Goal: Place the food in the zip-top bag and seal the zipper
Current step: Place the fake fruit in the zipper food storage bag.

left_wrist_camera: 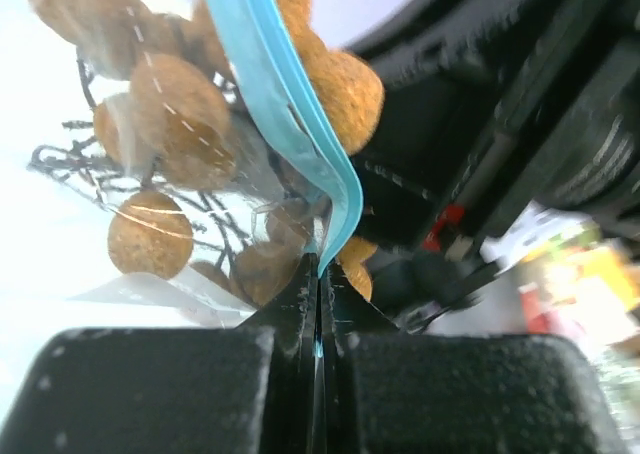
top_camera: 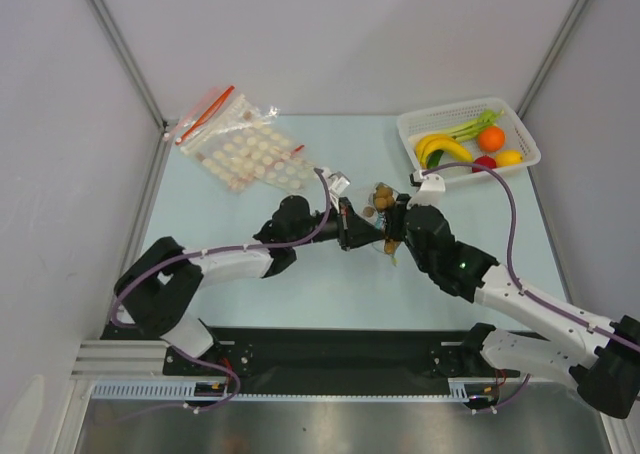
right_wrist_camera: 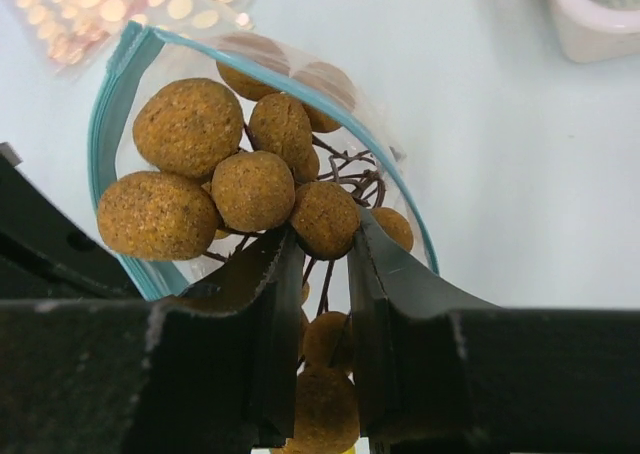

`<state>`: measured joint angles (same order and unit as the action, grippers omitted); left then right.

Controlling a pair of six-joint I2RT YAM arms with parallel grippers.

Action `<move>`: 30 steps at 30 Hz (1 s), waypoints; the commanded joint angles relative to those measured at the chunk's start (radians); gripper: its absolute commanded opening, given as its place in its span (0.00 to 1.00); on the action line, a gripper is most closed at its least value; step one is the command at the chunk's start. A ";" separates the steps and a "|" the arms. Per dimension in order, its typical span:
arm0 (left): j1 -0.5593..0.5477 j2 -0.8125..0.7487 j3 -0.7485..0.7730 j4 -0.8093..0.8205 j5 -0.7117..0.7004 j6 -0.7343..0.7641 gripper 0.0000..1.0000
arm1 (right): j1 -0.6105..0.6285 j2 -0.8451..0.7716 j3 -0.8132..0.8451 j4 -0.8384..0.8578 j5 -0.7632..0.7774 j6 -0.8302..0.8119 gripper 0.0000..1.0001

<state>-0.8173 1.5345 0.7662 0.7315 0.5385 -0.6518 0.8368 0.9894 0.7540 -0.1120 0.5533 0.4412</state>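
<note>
The bunch of tan-brown fruits [right_wrist_camera: 255,189] on thin stems hangs in the open mouth of the small clear zip-top bag [right_wrist_camera: 330,84], ringed by its blue-teal zipper [right_wrist_camera: 100,154]. My right gripper [right_wrist_camera: 325,244] is shut on the bunch, one fruit and the stems between its jaws. My left gripper [left_wrist_camera: 320,274] is shut on the zipper strip [left_wrist_camera: 290,104] and holds the bag's edge up, with fruits [left_wrist_camera: 170,99] behind the plastic. From above, both grippers, left [top_camera: 345,224] and right [top_camera: 397,219], meet at mid-table around the fruits [top_camera: 380,196]. A small red fruit [top_camera: 484,162] lies in the basket.
A white basket [top_camera: 415,124] at the back right holds bananas [top_camera: 440,146], an orange [top_camera: 491,138], a lemon [top_camera: 509,158] and green stalks. At the back left lies a clear bag with white discs [top_camera: 250,154] and a red strip [top_camera: 205,114].
</note>
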 commanded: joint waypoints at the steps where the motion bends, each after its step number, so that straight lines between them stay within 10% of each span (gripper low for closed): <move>1: 0.006 0.113 -0.015 0.441 0.071 -0.273 0.00 | 0.033 -0.024 0.064 -0.098 0.149 -0.036 0.00; 7: 0.010 0.453 0.048 0.993 0.083 -0.689 0.00 | 0.041 -0.003 0.101 -0.201 0.237 -0.059 0.00; 26: 0.058 0.409 0.001 0.712 0.084 -0.574 0.00 | -0.042 0.157 0.128 -0.222 0.097 -0.062 0.16; 30: 0.061 0.316 -0.008 0.522 0.054 -0.476 0.00 | -0.042 0.138 0.128 -0.224 0.070 -0.062 0.36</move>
<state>-0.7635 1.9602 0.7589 1.2392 0.6117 -1.2350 0.7975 1.1461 0.8425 -0.3397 0.6407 0.3870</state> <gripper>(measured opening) 0.008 0.347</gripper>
